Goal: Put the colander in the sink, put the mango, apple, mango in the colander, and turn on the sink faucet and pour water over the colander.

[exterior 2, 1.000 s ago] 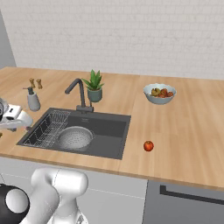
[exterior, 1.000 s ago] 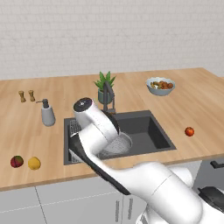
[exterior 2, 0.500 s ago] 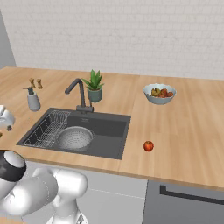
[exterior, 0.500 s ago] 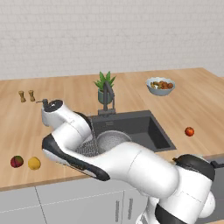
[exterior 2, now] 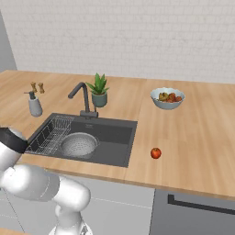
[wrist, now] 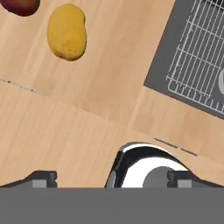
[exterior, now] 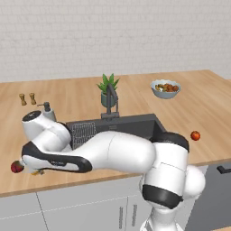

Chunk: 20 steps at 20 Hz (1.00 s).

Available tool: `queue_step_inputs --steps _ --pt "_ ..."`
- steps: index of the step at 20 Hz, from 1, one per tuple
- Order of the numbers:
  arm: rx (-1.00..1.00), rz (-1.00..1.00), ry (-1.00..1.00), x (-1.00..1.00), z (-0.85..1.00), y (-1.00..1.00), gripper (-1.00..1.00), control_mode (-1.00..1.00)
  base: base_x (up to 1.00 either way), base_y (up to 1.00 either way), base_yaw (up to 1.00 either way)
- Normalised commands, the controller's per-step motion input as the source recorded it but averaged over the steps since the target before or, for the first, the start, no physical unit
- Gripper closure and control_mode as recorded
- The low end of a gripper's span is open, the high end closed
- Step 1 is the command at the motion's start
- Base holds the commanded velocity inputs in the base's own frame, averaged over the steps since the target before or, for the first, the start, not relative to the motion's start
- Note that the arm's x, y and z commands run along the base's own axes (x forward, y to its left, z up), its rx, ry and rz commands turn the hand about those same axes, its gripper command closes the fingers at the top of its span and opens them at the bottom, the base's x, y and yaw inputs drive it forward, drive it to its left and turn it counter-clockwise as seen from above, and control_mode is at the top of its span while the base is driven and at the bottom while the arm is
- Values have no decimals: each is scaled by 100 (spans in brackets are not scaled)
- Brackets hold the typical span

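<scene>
The grey perforated colander (exterior 2: 79, 143) sits in the dark sink (exterior 2: 114, 137), beside the wire rack (exterior 2: 49, 136) and below the bent faucet (exterior 2: 79, 92). In the hand view a yellow mango (wrist: 66, 31) lies on the wooden counter, with a red mango (wrist: 19, 5) at the top left corner. My gripper (wrist: 113, 177) is open, hovers above the counter and holds nothing; the yellow mango lies ahead of its left fingertip (wrist: 41, 176). The red mango (exterior: 17, 167) also shows left of my arm's end. The red apple (exterior 2: 156, 153) rests right of the sink.
A pale bowl heaped with fruit (exterior 2: 168, 97) stands at the back right. A potted plant (exterior 2: 99, 90) is behind the faucet, a soap pump bottle (exterior 2: 35, 105) and two small shakers (exterior 2: 36, 87) left of the sink. The counter's front edge runs close to the mangoes.
My arm has swung from over the sink to the left, down to the front left counter by the mangoes. The colander and the apple have stayed put.
</scene>
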Motion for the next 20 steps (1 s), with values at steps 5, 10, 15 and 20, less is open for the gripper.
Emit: queue_step_inputs --steps 5,10,15,20 --pt "0 1 13 25 -34 48 -100 -100 0 0 0" --pt "0 0 7 39 -33 39 -100 -100 0 0 0" --pt "0 0 2 34 -29 35 -100 -100 0 0 0" --pt "0 0 2 20 -37 24 -100 -100 0 0 0"
